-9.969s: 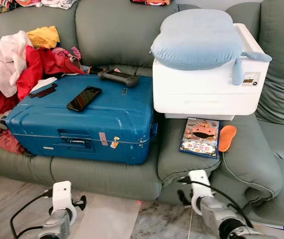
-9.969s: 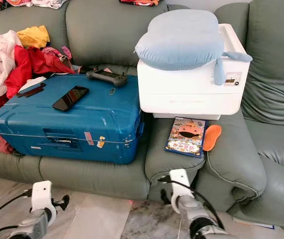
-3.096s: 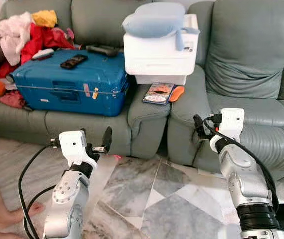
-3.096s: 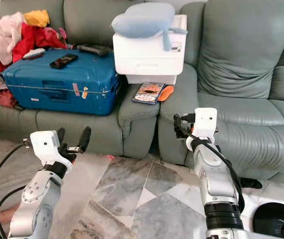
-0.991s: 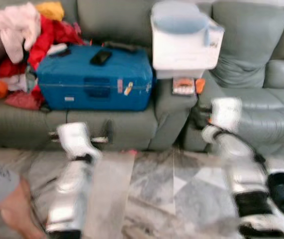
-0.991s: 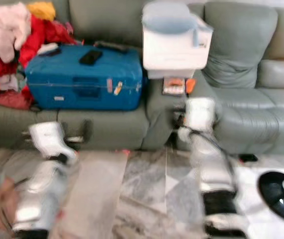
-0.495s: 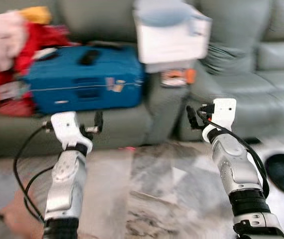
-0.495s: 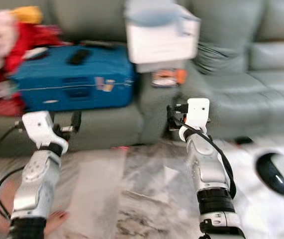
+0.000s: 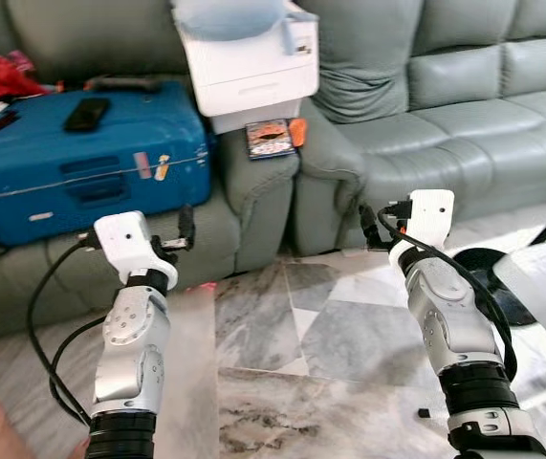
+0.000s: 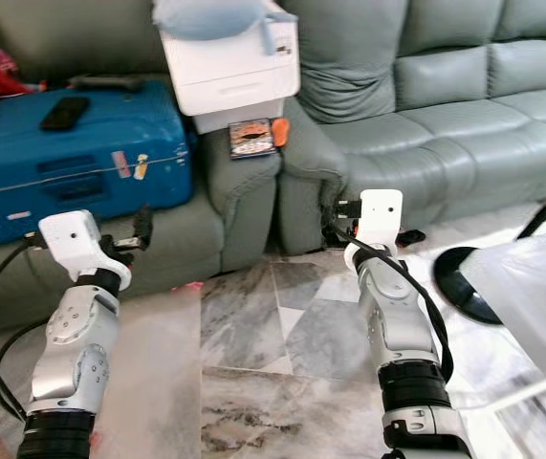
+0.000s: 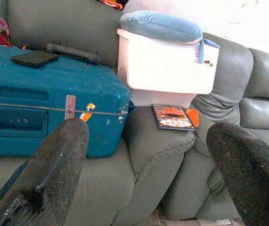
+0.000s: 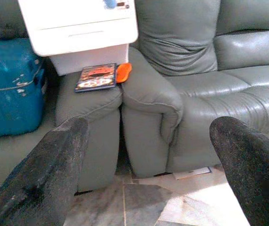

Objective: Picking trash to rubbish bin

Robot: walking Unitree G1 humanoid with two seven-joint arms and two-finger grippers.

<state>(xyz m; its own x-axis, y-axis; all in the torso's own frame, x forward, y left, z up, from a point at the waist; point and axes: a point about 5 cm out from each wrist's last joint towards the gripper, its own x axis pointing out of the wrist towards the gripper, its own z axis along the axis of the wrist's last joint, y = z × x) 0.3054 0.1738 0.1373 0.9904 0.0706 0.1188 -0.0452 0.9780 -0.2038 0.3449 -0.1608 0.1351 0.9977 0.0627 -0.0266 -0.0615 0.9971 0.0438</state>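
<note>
A round black bin sits on the marble floor in front of the sofa, its right side hidden by a white table top. A small dark scrap lies on the floor, well apart from it.

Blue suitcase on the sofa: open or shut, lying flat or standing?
Shut and lying flat: the blue suitcase has its lid closed, with a phone resting on top.

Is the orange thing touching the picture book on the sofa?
Touching. In the right wrist view the orange thing lies right against the book's edge on the sofa cushion, with no gap between them.
</note>
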